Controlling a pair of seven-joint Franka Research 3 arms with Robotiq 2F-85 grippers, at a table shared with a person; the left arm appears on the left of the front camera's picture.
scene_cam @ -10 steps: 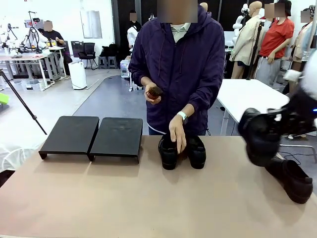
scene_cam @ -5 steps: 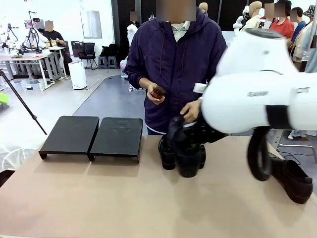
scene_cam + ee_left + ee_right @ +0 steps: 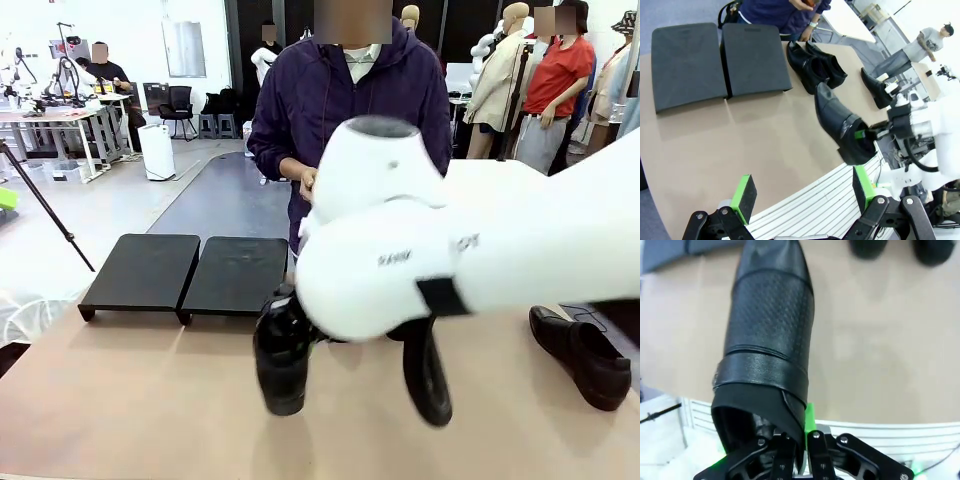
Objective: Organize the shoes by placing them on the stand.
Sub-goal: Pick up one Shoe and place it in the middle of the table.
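Observation:
My right gripper (image 3: 800,442) is shut on the heel rim of one black glossy shoe (image 3: 770,330), which hangs roughly level over the beige table. In the front view that shoe (image 3: 280,355) hangs just in front of the stand's right platform (image 3: 235,275). In the left wrist view, both platforms (image 3: 687,62) are bare, two shoes (image 3: 815,62) lie side by side by the person, and another shoe (image 3: 877,87) lies farther right. The carried shoe (image 3: 842,122) hangs from the right gripper (image 3: 865,134). My left gripper (image 3: 804,190) is open and holds nothing.
My white right arm (image 3: 450,260) spans the middle of the front view, hiding the paired shoes. A single shoe (image 3: 580,355) lies at the table's right edge. The person (image 3: 350,100) stands at the far side holding a small brown object.
My right arm has swung from the table's right edge leftward across the middle, carrying the shoe to just in front of the stand. The person's hand has left the paired shoes.

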